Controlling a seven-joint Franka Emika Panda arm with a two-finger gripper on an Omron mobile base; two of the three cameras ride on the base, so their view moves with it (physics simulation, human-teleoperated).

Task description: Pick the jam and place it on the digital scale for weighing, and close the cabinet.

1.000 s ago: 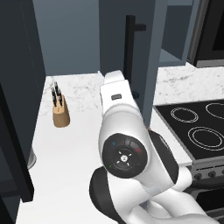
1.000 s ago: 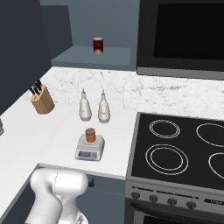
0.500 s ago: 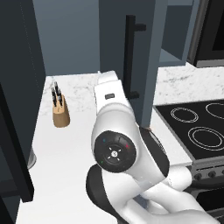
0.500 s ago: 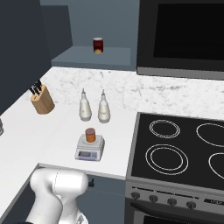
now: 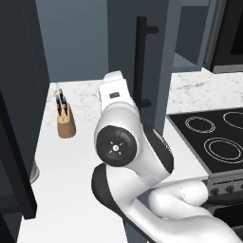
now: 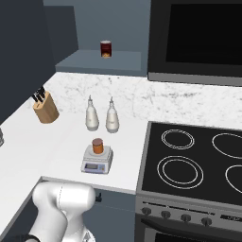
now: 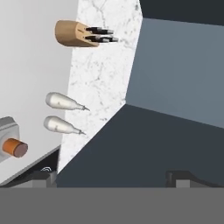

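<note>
Jam weighed; cabinet door outstanding.
The jam (image 6: 98, 146) stands upright on the digital scale (image 6: 97, 159) on the bench (image 6: 56, 142). The hand (image 7: 111, 175) is wide open and empty. The cabinet (image 5: 142, 52) door stands ajar; a flat, steady push near its handle (image 5: 141, 59) is advised.

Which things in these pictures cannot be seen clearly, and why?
- The display of the digital scale, right base view: too small to read.
- The scale and the jam, left base view: hidden behind the white arm.
- The cabinet door, left base view: its top is cut by the edge and its lower part is covered by the arm.
- The label of the can on the shelf, right base view: too small.
</note>
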